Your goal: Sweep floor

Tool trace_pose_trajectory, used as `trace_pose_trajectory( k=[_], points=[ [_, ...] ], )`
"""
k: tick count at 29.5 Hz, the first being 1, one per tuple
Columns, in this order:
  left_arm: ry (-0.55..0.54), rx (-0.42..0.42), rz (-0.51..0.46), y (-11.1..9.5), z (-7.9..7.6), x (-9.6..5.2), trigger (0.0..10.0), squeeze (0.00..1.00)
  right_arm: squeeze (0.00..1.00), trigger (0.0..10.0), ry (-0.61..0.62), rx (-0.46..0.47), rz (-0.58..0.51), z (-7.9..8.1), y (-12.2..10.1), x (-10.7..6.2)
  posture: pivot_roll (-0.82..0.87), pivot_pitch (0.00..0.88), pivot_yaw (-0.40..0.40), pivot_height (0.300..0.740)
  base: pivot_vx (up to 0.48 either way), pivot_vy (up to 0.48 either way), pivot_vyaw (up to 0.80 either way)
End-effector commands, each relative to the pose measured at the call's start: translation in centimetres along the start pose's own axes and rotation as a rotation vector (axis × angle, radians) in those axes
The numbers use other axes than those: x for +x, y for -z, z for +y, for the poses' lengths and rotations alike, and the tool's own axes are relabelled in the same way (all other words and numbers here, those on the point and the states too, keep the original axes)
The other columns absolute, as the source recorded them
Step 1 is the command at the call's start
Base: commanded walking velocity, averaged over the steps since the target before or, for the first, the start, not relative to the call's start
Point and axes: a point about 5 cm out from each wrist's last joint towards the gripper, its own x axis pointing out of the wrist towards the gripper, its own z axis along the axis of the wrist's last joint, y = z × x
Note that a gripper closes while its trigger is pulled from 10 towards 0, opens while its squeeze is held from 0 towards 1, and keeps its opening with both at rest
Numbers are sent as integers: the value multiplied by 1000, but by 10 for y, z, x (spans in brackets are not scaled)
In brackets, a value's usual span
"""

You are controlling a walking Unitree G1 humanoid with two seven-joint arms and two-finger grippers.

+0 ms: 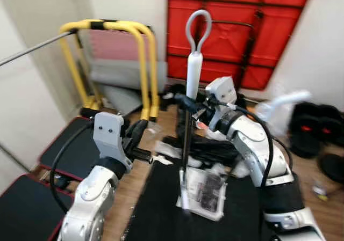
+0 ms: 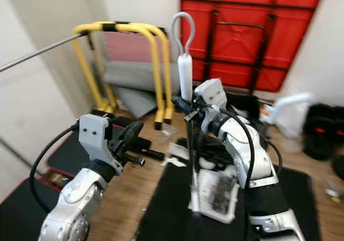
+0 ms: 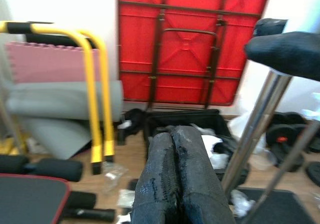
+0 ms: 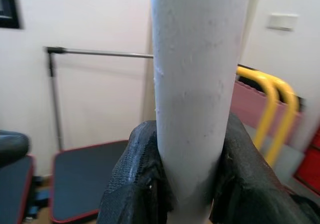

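Right wrist view shows one white broom handle (image 4: 197,84) clamped between the two jaws of the right gripper (image 1: 187,102). One broom stands upright, its head (image 1: 202,194) on a black mat (image 1: 161,209). The left gripper (image 3: 175,179) hangs beside it, jaws together. Two yellow rails (image 1: 141,58) stand behind.

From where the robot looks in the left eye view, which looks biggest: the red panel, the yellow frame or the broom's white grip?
1. Red panel, largest.
2. Yellow frame.
3. White grip, smallest, though it stands nearer the camera, held by the right gripper.
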Motion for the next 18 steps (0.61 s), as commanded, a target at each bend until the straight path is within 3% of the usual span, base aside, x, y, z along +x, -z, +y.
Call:
trace_pose_trajectory(
  k=[1,5,18],
  points=[
    [13,4,-6,-1,-2,1,10000,0,0,10000,-2,-22,-59,-2,-15,1,-79,34,-36,740,307,0,0],
    [17,4,-8,-1,-2,1,10000,0,0,10000,-3,-27,-57,-3,-15,1,-79,34,-36,740,307,0,800],
    [29,5,-11,-1,-4,1,10000,0,0,10000,29,-41,-124,-7,-27,4,-82,36,-36,740,313,0,33]
  ],
)
